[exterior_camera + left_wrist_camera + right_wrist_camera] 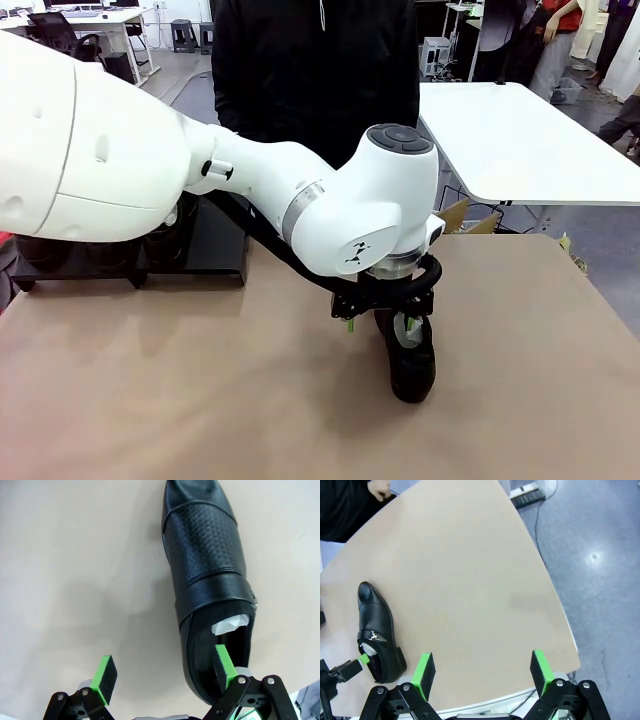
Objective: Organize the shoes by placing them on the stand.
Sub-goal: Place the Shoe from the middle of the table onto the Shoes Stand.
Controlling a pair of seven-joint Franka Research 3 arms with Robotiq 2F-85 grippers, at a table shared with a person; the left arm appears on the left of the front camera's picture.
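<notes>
We see the tan table (200,400) with the stand (215,250) at its far left corner, well away from our left gripper (162,672); dark shoes (165,240) seem to sit on it already, though the left arm hides most of them. One shoe (207,565) lies alone on the table, right under the left gripper. In the left wrist view its long axis runs straight ahead of the jaws, toe far, heel near. The jaws are spread wide and hold nothing: one pad (223,667) dips inside the heel opening beside the paper stuffing (231,624), the other pad (106,676) hangs over bare table, so they straddle the heel's side wall. The right gripper (482,672), also spread and empty, hovers higher, with the shoe off to one side of its jaws. We judge the left arm nearer by far. Bare tabletop surrounds the shoe, and the table edge is well off
</notes>
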